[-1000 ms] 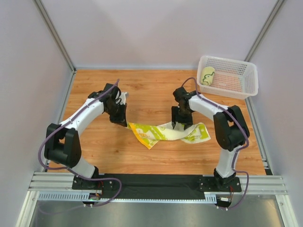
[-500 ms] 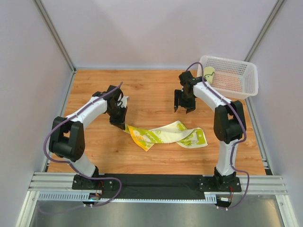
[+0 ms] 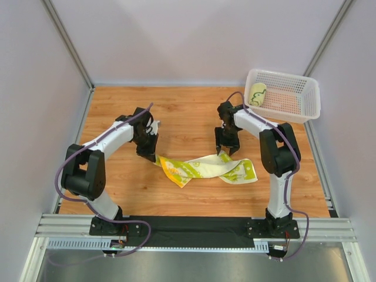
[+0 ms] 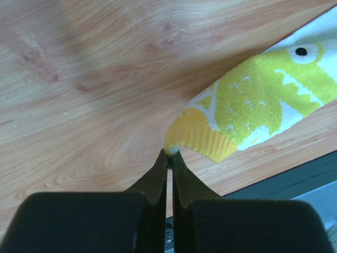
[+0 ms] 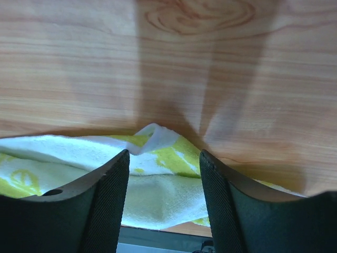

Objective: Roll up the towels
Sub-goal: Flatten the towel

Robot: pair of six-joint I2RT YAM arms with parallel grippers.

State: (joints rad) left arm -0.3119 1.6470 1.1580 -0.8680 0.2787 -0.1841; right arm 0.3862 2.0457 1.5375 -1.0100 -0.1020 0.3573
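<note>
A yellow, green and white printed towel (image 3: 205, 168) lies crumpled on the wooden table, stretched from left to right. My left gripper (image 3: 151, 156) is shut on its yellow left corner (image 4: 196, 135), pinched at the fingertips. My right gripper (image 3: 225, 150) is open and empty, just above the towel's far edge; the towel (image 5: 158, 174) shows between its two fingers (image 5: 102, 203). A rolled towel (image 3: 257, 93) with a dark print lies in the white basket.
The white plastic basket (image 3: 294, 108) stands at the back right corner of the table. Grey walls close in the table on three sides. A black strip and metal rail (image 3: 194, 226) run along the near edge.
The right gripper moved toward the back, then came back down over the towel's far edge. The towel settled flatter. The left gripper stayed on its corner.
</note>
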